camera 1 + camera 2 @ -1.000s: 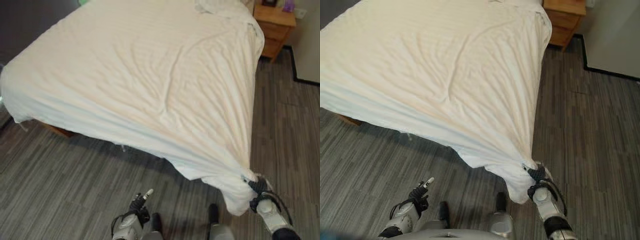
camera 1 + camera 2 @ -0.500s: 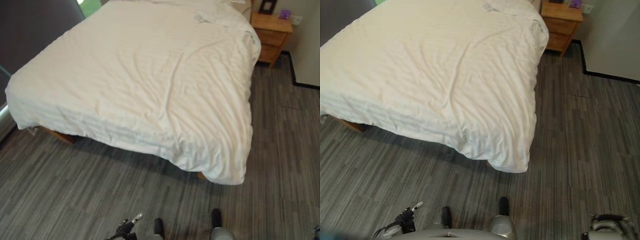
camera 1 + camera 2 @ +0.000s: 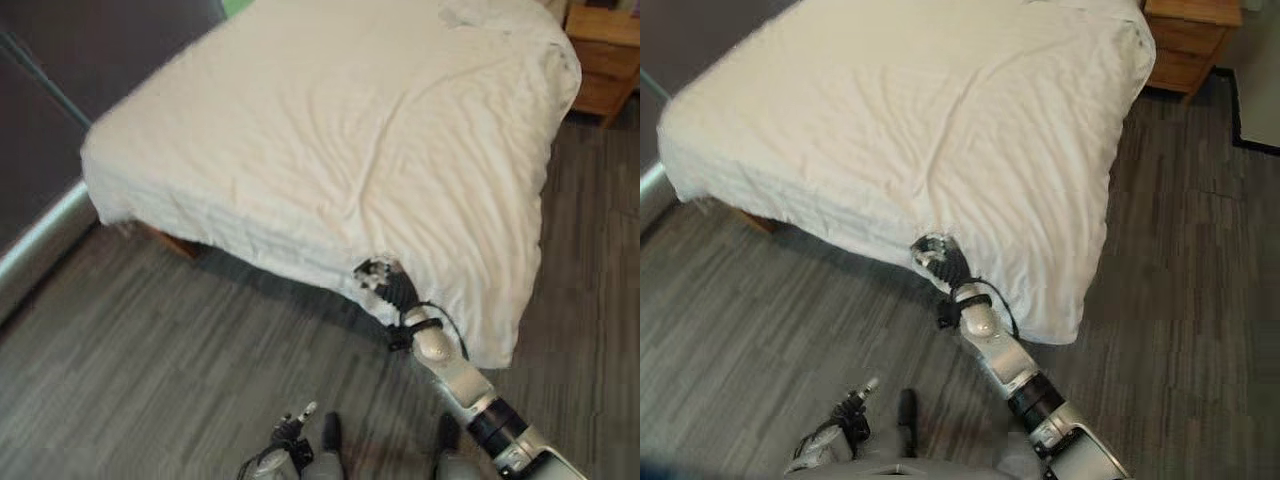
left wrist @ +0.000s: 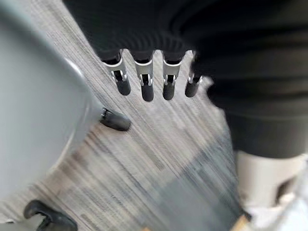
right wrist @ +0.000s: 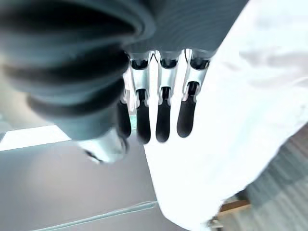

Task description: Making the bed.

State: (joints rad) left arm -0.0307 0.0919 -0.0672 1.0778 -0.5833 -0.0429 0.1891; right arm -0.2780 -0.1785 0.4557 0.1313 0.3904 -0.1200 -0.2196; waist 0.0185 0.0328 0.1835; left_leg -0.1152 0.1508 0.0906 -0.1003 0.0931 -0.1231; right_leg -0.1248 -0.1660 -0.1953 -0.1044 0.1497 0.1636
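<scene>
Left eye view shows your right hand (image 3: pixel 383 281), fingers half curled, back at the duvet (image 3: pixel 340 140) edge after releasing the corner; left hand (image 3: pixel 292 427) hangs open. Duvet now drapes evenly, so smoothing remains.

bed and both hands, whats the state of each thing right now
duvet: spread over the bed, creased, its near edge and corner hanging toward the floor
right hand: half closed, fingers curling, reaching at the duvet's near edge
left hand: open, holding nothing, low over the floor
nightstand: upright by the bed's far corner
</scene>
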